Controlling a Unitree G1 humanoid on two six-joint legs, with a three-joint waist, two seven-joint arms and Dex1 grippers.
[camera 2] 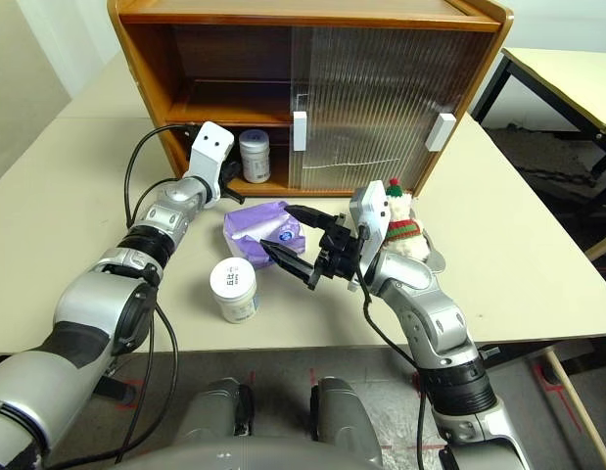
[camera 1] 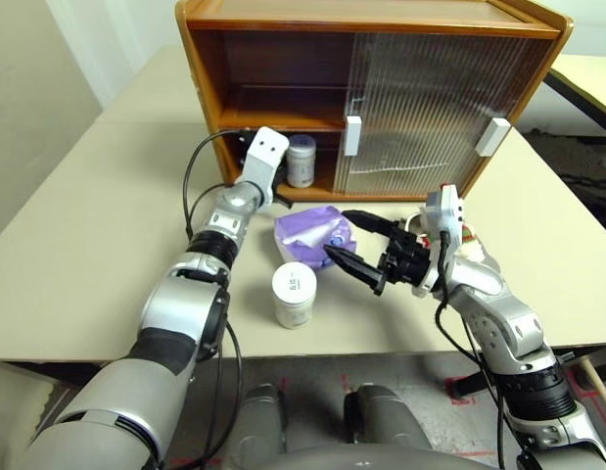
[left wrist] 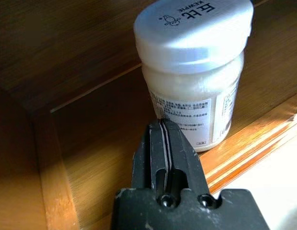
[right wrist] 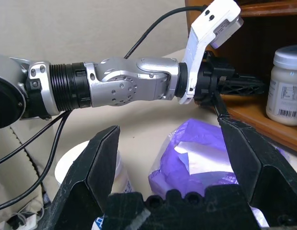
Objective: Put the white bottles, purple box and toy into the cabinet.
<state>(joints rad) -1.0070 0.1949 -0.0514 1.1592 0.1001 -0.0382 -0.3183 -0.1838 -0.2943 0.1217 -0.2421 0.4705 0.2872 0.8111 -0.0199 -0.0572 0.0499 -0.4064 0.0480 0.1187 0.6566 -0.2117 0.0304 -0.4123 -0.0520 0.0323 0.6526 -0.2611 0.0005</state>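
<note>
Two head cameras look forward and down from above the near edge of the table (camera 1: 87,284), facing the cabinet (camera 1: 371,93) at its far side; set side by side, they share almost the whole scene, from the arms to the cabinet's top. The left wrist camera sits close inside the cabinet's open compartment, looking along the pressed-together fingers (left wrist: 165,153) of the left gripper (left wrist: 161,125) at a bottle (left wrist: 196,67) just ahead. The right wrist camera looks level across the tabletop between the spread fingers (right wrist: 98,160) of the right gripper (right wrist: 179,158), sharing with the head views the box (right wrist: 206,158), the left arm (right wrist: 119,88) and that same bottle.
</note>
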